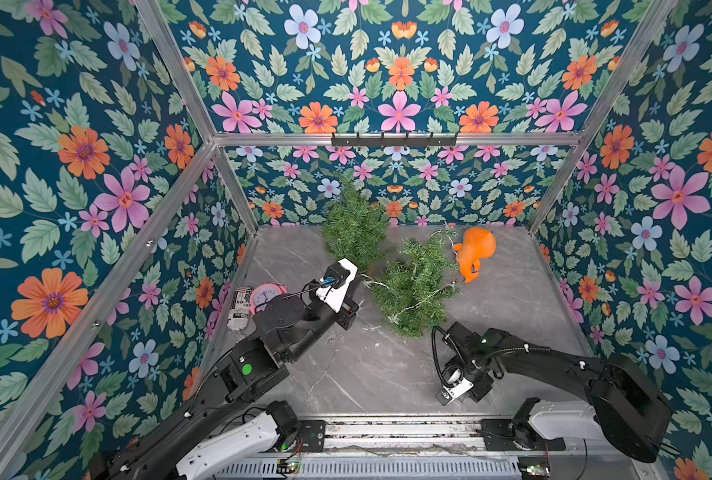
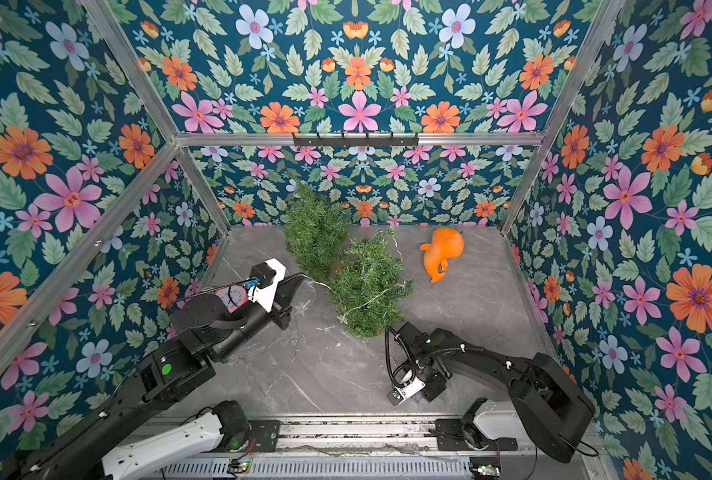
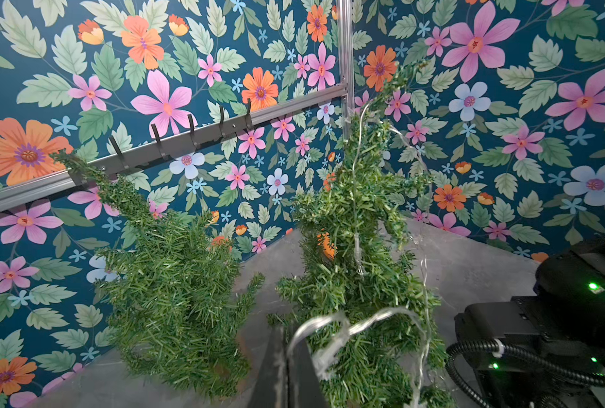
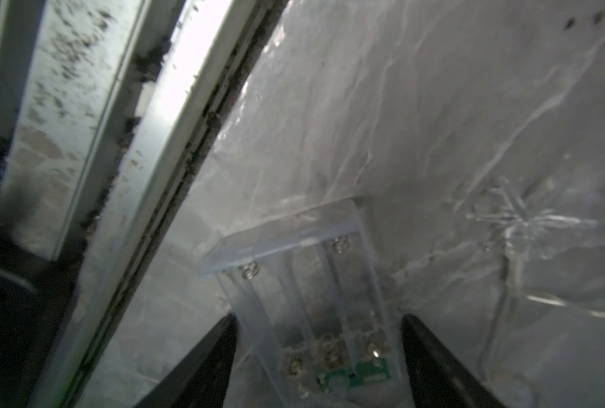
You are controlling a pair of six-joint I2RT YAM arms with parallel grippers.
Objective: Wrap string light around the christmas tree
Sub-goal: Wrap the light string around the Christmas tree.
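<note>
Your left gripper [image 3: 288, 341] pinches the string light [image 3: 350, 325]; pull hard and the near christmas tree [image 1: 412, 286] could topple. Your right gripper [image 4: 318, 319], spread astride the battery box [image 4: 294, 268], may shove it.

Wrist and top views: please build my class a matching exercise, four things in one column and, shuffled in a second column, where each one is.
Things
1 string light
2 pink alarm clock
3 orange toy
4 clear battery box

Places
A between the right gripper's spread jaws
B beside the can
C pinched in the shut left gripper
D lying right of the light-strung tree

Pairs: 1-C, 2-B, 3-D, 4-A
</note>
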